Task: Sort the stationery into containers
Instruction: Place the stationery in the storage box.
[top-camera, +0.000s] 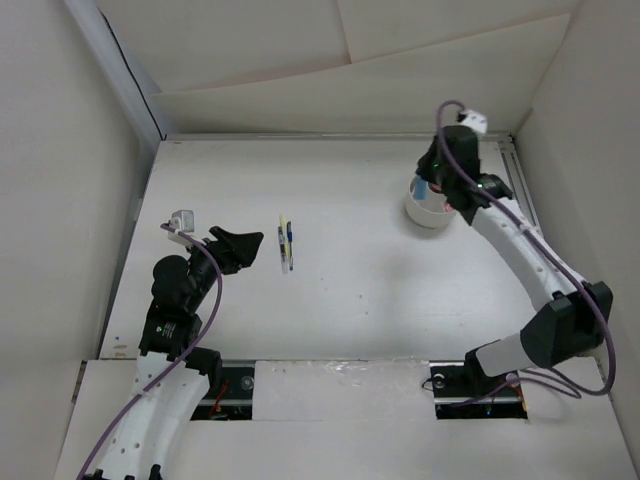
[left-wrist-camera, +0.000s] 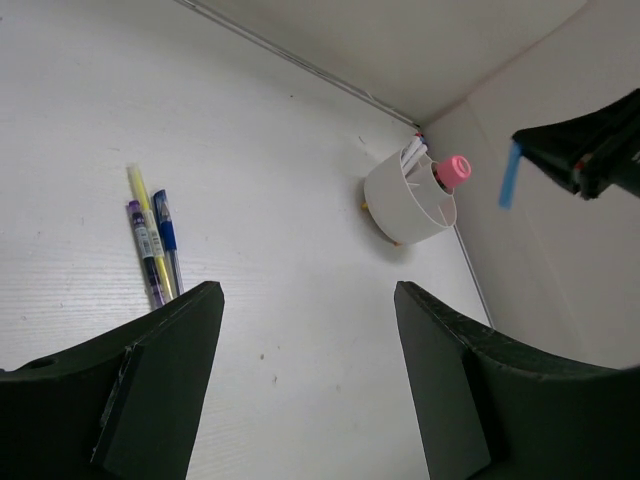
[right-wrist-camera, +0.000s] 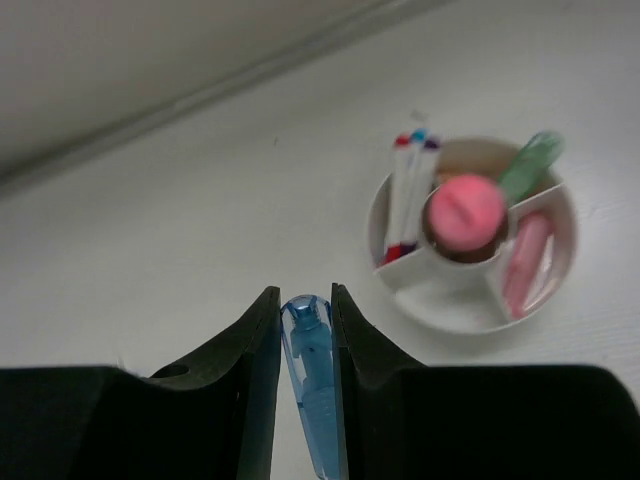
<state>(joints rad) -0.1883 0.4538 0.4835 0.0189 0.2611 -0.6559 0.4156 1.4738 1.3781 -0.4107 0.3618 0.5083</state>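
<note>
The round white cup (right-wrist-camera: 455, 308) with inner dividers stands at the back right of the table (top-camera: 428, 210). It holds a pink rounded piece (right-wrist-camera: 466, 212) in the middle, a green marker (right-wrist-camera: 530, 165), a pink marker (right-wrist-camera: 526, 262) and thin white pens (right-wrist-camera: 408, 195). My right gripper (right-wrist-camera: 305, 298) hangs above the table beside the cup, shut on a translucent blue marker (right-wrist-camera: 312, 385). The left wrist view shows that blue marker (left-wrist-camera: 510, 176) hanging upright, above and to the right of the cup (left-wrist-camera: 405, 200). A yellow pen (left-wrist-camera: 143, 210), a purple pen (left-wrist-camera: 146, 255) and a blue pen (left-wrist-camera: 167, 232) lie side by side on the table, just ahead of my open, empty left gripper (left-wrist-camera: 310, 300).
White cardboard walls (top-camera: 60, 180) close in the table on the left, the back and the right. A metal rail (top-camera: 515, 180) runs along the right edge near the cup. Both arm bases sit at the near edge.
</note>
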